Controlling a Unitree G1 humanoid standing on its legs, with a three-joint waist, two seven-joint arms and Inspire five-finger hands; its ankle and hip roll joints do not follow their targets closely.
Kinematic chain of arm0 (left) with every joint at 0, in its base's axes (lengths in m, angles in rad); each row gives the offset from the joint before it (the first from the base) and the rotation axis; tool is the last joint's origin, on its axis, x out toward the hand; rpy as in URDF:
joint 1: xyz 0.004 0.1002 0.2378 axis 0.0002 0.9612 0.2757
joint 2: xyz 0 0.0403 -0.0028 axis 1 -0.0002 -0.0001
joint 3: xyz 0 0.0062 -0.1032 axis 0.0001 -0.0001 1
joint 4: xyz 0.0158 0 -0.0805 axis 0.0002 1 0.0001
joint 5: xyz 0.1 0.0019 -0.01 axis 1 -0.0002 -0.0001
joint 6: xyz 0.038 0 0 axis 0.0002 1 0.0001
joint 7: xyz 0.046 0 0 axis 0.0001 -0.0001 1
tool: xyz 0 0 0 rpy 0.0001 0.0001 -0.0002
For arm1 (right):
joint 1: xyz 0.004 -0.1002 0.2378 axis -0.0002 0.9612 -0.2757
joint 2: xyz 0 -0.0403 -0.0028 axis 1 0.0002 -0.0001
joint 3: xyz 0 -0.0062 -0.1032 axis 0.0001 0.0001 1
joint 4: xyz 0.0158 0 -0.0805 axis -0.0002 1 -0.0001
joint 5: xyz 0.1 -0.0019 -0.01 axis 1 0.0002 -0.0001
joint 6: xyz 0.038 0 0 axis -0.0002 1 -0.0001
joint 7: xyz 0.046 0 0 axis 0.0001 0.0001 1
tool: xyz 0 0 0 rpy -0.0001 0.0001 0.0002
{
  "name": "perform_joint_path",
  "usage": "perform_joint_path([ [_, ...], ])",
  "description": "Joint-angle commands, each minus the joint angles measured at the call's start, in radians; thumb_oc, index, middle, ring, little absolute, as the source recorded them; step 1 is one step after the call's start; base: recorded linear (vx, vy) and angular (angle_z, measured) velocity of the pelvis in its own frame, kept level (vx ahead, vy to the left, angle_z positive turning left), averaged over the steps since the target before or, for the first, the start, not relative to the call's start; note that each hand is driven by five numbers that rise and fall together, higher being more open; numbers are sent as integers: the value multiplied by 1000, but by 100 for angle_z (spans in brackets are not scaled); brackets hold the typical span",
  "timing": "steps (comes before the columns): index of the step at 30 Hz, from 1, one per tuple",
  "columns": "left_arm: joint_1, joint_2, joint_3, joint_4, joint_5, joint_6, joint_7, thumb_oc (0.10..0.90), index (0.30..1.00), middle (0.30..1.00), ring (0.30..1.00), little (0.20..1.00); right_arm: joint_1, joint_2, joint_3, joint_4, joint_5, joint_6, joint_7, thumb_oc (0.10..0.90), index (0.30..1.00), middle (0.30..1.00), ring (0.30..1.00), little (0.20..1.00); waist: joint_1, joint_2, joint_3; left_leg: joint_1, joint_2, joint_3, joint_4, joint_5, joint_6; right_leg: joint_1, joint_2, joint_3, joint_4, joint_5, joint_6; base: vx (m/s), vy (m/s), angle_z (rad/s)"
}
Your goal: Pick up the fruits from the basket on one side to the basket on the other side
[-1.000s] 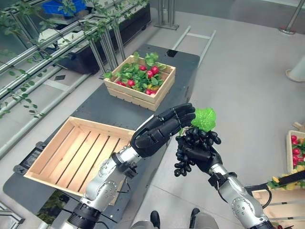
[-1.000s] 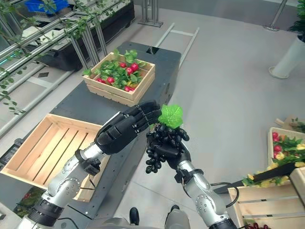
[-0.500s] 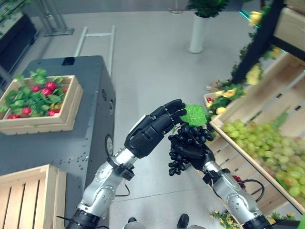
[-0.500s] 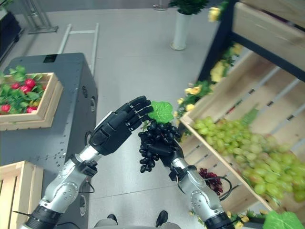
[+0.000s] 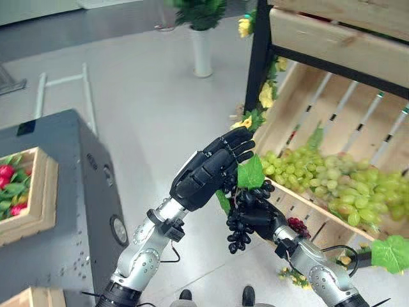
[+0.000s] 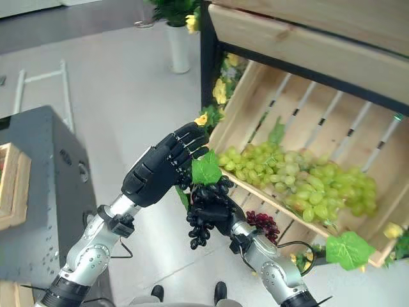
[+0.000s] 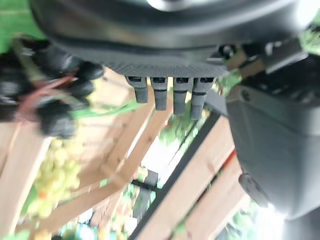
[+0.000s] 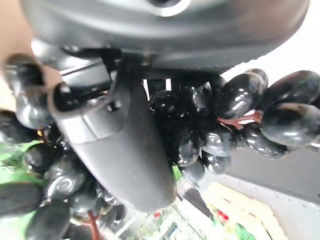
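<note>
While the right hand (image 5: 259,214) is curled round a bunch of black grapes (image 5: 241,220) in mid-air, the left hand (image 5: 208,173) hovers beside it, fingers straight and empty. Judging by that, the bunch is out of one basket and yet to land in another; the green-grape crate (image 5: 300,137) sits just beyond.

Left robot hand (image 5: 208,173) flat, right robot hand (image 5: 259,216) clenched.
</note>
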Motion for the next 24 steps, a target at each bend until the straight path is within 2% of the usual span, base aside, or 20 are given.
perform_joint_path([
  [1, -48, -5, 63, -67, -78, -49, -64, 800, 900, 900, 900, 900, -80, 65, -107, -115, 92, -53, 96, 400, 300, 300, 300, 300, 1, -45, -101, -26, -46, 4, 22, -11, -5, 39, -35, -48, 3, -33, 16, 30, 327, -79],
  [4, -68, -7, 58, -59, -136, -24, -109, 800, 900, 900, 900, 900, -59, 72, -128, -100, 109, -27, 118, 400, 300, 300, 300, 300, -16, -34, -105, -5, -62, 16, -8, -22, 5, 42, -68, -62, 3, -21, 45, 19, 327, -33],
  [10, -86, 9, 70, -46, -231, 19, -196, 800, 900, 900, 900, 900, -36, 72, -140, -61, 88, 0, 183, 400, 300, 300, 300, 300, -34, -40, -89, 26, -105, 39, -8, -69, 53, -8, -155, -68, 47, 28, 110, -1, 306, -5],
  [14, -97, 7, 67, -38, -299, 68, -276, 800, 900, 900, 900, 900, -23, 82, -131, -14, 64, 17, 238, 400, 300, 300, 300, 300, -34, -53, -79, 30, -127, 77, -8, -100, 79, -64, -208, -93, 56, 108, 137, -35, 176, -23],
  [16, -101, 5, 63, -34, -304, 80, -300, 800, 900, 900, 900, 900, -24, 84, -125, 3, 51, 21, 250, 400, 300, 300, 300, 300, -31, -56, -76, 30, -130, 91, -8, -105, 83, -80, -216, -107, 77, 120, 142, -70, 38, -35],
  [18, -106, 8, 49, -30, -314, 97, -353, 800, 900, 900, 900, 900, -30, 81, -110, 31, 45, 25, 261, 400, 300, 300, 300, 300, -19, -56, -70, 27, -124, 131, -8, -103, 91, -88, -225, -152, 135, 116, 141, -101, -30, -52],
  [20, -109, 12, 42, -23, -325, 111, -431, 800, 900, 900, 900, 900, -34, 78, -104, 57, 42, 11, 270, 400, 300, 300, 300, 300, -13, -54, -68, 25, -119, 148, -8, -97, 98, -88, -225, -168, 183, 105, 135, -86, -90, -59],
  [21, -112, 16, 27, -23, -344, 137, -486, 800, 900, 900, 900, 900, -41, 75, -97, 76, 43, 1, 280, 400, 300, 300, 300, 300, -8, -52, -69, 20, -111, 155, -8, -86, 99, -78, -216, -173, 208, 77, 128, -102, -160, -35],
  [24, -127, 28, -23, -39, -344, 181, -620, 800, 900, 900, 900, 900, -48, 61, -75, 101, 41, -4, 298, 400, 300, 300, 300, 300, -9, -57, -73, 8, -93, 150, 9, -81, 87, -35, -184, -160, 138, 34, 111, -74, -225, -28],
])
